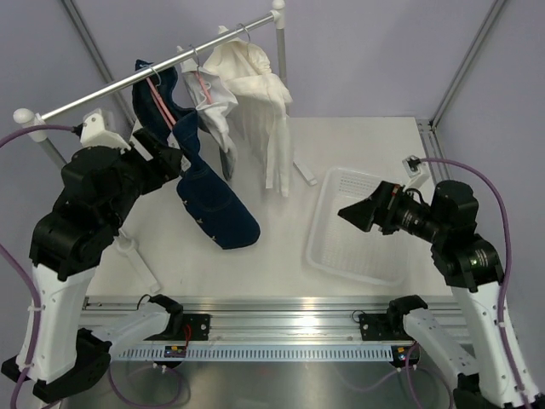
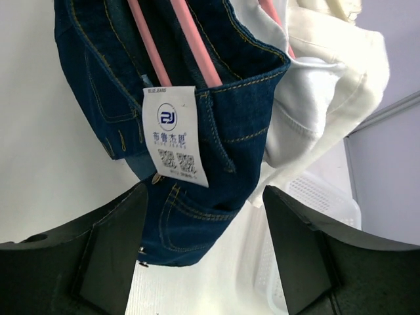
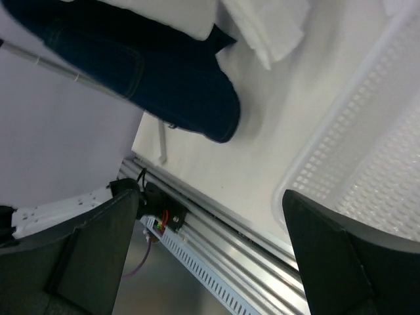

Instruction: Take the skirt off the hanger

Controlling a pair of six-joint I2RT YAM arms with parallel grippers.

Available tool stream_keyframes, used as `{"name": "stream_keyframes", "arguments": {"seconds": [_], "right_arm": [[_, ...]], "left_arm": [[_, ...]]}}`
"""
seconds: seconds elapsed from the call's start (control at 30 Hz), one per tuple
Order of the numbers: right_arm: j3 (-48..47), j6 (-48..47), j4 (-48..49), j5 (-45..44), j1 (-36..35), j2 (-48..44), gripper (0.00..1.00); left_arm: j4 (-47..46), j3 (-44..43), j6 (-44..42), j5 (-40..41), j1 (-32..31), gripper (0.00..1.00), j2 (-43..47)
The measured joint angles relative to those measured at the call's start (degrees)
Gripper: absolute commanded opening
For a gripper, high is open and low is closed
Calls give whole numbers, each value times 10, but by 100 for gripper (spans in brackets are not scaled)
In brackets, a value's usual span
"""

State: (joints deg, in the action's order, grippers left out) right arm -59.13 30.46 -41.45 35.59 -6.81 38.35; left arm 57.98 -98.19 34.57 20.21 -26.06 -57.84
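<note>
Looking down from above, the skirt (image 1: pixel 213 204), dark blue denim, hangs on a pink hanger (image 1: pixel 160 104) from the rail (image 1: pixel 111 89) at the back left. Its lower end droops towards the table (image 1: pixel 358 145). A white garment (image 1: pixel 255 102) hangs just beside it on the same rail. The left claw (image 1: pixel 174 158) is raised close against the upper part of the skirt, though from this angle I cannot tell whether it touches the cloth. The right claw (image 1: pixel 353 213) hovers over the left side of a white basket (image 1: pixel 328 247), well apart from the skirt.

From the left wrist, the claw (image 2: pixel 203 256) stands well open with nothing between its fingers (image 2: pixel 111 249). The skirt's waistband (image 2: pixel 216 105) fills the view just ahead, with the pink bars of the hanger (image 2: pixel 190 39) running up inside it and a white label (image 2: pixel 174 134) dangling from the band. The denim looks near the gap, but no finger has hold of it.

From the right wrist, that claw (image 3: pixel 210 256) is spread as wide as it goes and is empty. The skirt's lower end (image 3: pixel 164 85) shows far off, and the basket's rim (image 3: pixel 367 164) lies close by.

As I judge it, the task has barely begun. The skirt is not yet off the hanger and no grip has been taken. Closing on the waistband and working it off the pink bars is all left to do.
</note>
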Motion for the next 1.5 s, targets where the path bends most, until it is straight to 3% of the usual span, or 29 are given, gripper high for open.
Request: {"name": "stream_keyframes", "arguments": {"seconds": [0.2, 0.43, 0.77, 1.03, 1.37, 1.5], "right_arm": [[-195, -13, 1, -141, -240, 159, 99], [-344, -70, 58, -250, -396, 345, 94], [-448, -175, 143, -319, -465, 505, 84], [-516, -214, 195, -321, -492, 586, 75], [-650, -239, 193, -327, -504, 693, 68], [-709, -259, 188, -333, -504, 743, 59]], "left_arm": [[18, 15, 18, 5, -1, 77, 68], [54, 101, 48, 46, -1, 78, 131], [88, 238, 71, 62, -1, 83, 174], [83, 279, 74, 62, -1, 84, 201], [79, 294, 73, 61, -1, 85, 208], [79, 294, 72, 61, -1, 85, 216]]}}
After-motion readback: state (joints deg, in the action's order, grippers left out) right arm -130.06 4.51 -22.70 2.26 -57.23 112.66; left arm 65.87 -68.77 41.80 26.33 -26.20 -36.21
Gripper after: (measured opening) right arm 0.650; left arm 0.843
